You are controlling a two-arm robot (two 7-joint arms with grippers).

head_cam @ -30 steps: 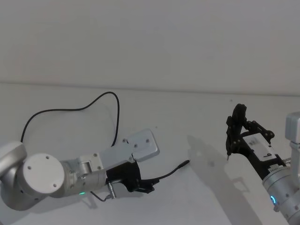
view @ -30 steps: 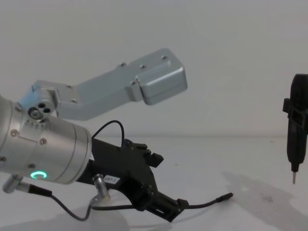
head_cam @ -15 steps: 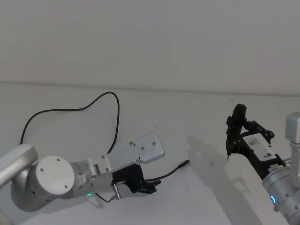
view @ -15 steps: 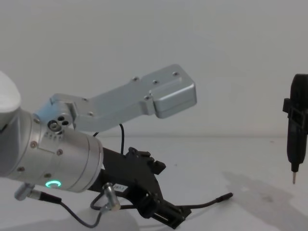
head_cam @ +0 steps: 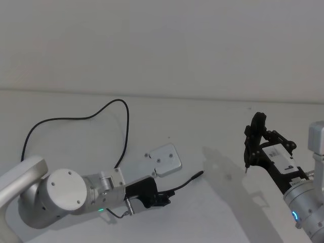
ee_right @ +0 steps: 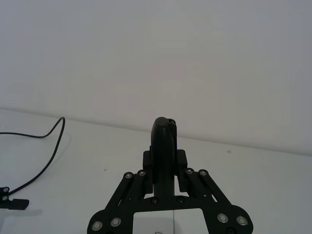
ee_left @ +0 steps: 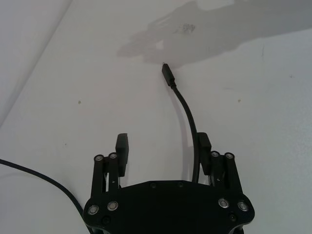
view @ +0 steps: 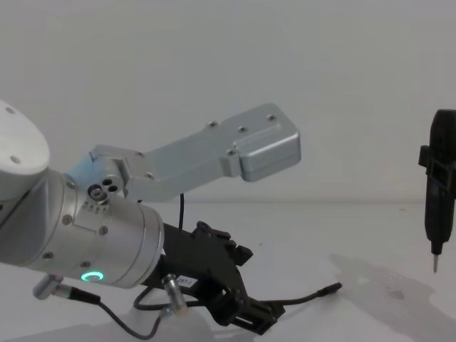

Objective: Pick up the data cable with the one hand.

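Straddling left gripper (ee_left: 163, 144): low over the table (head_cam: 228, 111), fingers apart with the data cable (ee_left: 188, 111) between them, placed to pinch it behind the plug (ee_left: 167, 74).
Data cable: lying flat, loop trailing far-left.
Right gripper (ee_right: 165, 161): parked right, clamped on a dark pin-tipped tool (view: 442, 185).
Unclear: whether the cable touches one finger; its run beneath the gripper body is hidden.

The data cable (head_cam: 127, 121), a thin black cord, loops across the table (head_cam: 202, 131) and runs between the spread fingers (ee_left: 122, 146) of the left gripper (ee_left: 163, 146). Its slim plug (head_cam: 197, 175) lies flat just beyond them. The blocky black gripper tilts low over the tabletop.
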